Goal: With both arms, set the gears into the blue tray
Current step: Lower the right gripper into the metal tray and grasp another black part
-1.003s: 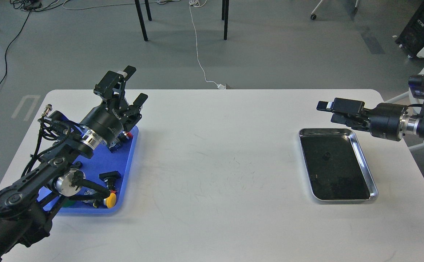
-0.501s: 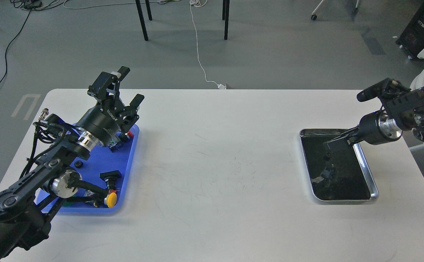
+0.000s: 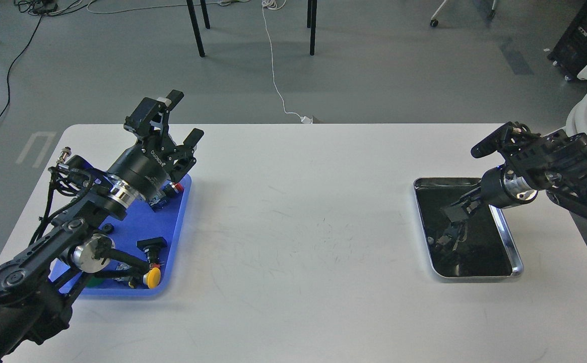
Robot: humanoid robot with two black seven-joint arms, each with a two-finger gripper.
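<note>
The blue tray lies at the table's left, partly hidden under my left arm. My left gripper hovers open and empty above the tray's far right corner. A small black round piece, seemingly a gear, rests in the tray beside the arm. My right gripper points down into the steel-rimmed tray at the right. Its fingers are dark against the black inside and cannot be told apart. No gear shows in the steel tray; the gripper tip and its reflection cover the middle.
Push-button switches lie in the blue tray: a yellow-capped one, a red-capped one and a black one. The white table stretches between the two trays. Chair legs and cables are on the floor beyond.
My right arm swung from level above the steel tray to pointing down into it, and its tip now covers the spot where a small gear lay. The left arm barely shifted.
</note>
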